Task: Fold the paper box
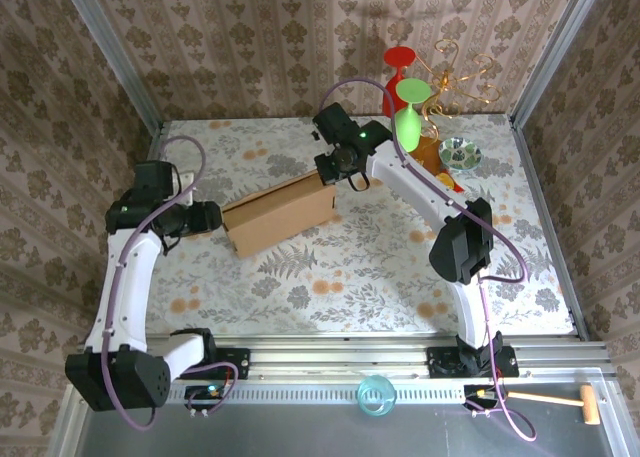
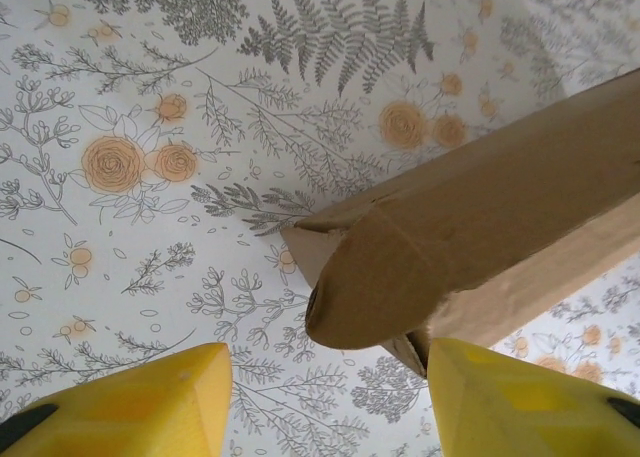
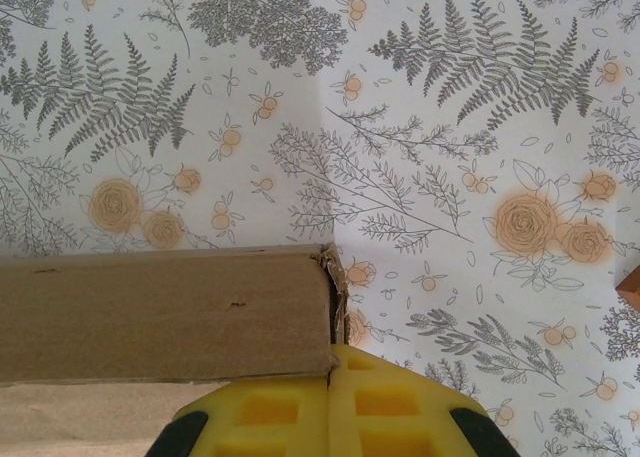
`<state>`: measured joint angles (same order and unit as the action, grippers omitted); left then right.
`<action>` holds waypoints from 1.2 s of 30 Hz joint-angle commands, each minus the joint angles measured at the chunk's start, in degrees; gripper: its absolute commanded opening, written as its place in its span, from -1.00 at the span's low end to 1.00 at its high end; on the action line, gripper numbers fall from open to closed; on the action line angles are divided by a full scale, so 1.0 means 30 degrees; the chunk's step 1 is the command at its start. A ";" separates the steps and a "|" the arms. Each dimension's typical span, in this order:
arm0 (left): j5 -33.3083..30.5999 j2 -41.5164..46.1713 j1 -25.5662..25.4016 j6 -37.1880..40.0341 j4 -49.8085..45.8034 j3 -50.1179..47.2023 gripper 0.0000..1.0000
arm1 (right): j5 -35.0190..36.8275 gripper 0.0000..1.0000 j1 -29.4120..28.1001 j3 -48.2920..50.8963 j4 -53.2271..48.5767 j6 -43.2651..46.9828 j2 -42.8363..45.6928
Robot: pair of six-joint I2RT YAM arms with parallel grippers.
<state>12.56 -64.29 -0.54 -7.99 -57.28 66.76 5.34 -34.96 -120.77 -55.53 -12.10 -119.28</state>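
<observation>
Readable text, labels, brands, numbers, signs: none. Surfaces checked: paper box (image 1: pixel 280 215), plain brown cardboard, unprinted on the faces that show; tablecloth (image 1: pixel 330 277), fern-and-flower pattern without lettering.

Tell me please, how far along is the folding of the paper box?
Mostly done: the paper box stands as a shallow block with its walls up. In hand: the open left gripper faces a rounded end flap that bulges out; the shut right gripper sits at the opposite end. Left, probably: tucking that flap in.
</observation>
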 commanded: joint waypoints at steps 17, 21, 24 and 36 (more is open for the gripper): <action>-0.0301 -0.2379 -0.0539 0.1147 0.1112 0.1200 -0.21 | -0.0882 -1.00 0.0176 -0.0651 -0.1764 0.0312 -0.1063; -0.0259 -0.2890 -0.0615 0.0988 0.1270 0.1187 -0.31 | -0.0888 -1.00 0.0198 -0.0662 -0.1779 0.0312 -0.1107; -0.0233 -0.3004 -0.0699 0.0727 0.1388 0.1147 -0.35 | -0.0962 -1.00 0.0198 -0.0645 -0.1787 0.0284 -0.1106; 0.0356 -0.3569 -0.1094 -0.0548 0.1179 0.1457 -0.62 | -0.1041 -1.00 0.0195 -0.0611 -0.1850 0.0222 -0.1108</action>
<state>12.16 -74.19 -3.36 -7.79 -53.54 69.56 2.98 -34.65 -122.13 -55.92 -11.92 -120.18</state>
